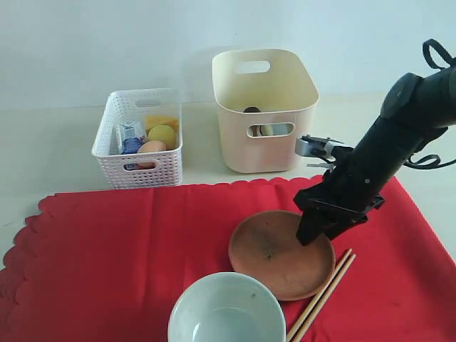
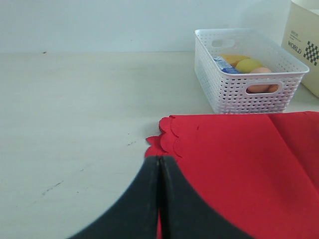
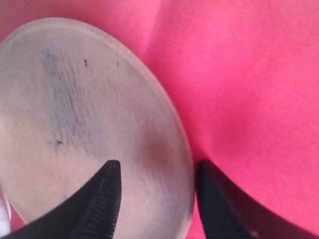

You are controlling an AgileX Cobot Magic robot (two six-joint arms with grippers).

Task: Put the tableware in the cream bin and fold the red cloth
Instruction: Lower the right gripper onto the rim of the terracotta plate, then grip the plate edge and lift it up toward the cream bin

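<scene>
Straddling the plate (image 3: 75, 114) rim, right gripper (image 3: 157, 169) gapes — plain only wrist-side.

You have a white basket (image 1: 142, 173) standing at the far left on the pale table (image 1: 43, 149). In it you see a lemon (image 1: 162, 135), an egg (image 1: 151, 147) touching it on the near side, yellow cheese (image 1: 164, 120) on its far side, and a blue-white carton (image 1: 129, 135) to its left. A plain wall (image 1: 107, 43) rises behind.

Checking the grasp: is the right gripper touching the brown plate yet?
Cannot tell. The right wrist view shows the open right gripper straddling the rim of the brown plate, but no contact or gap shows plainly.
</scene>
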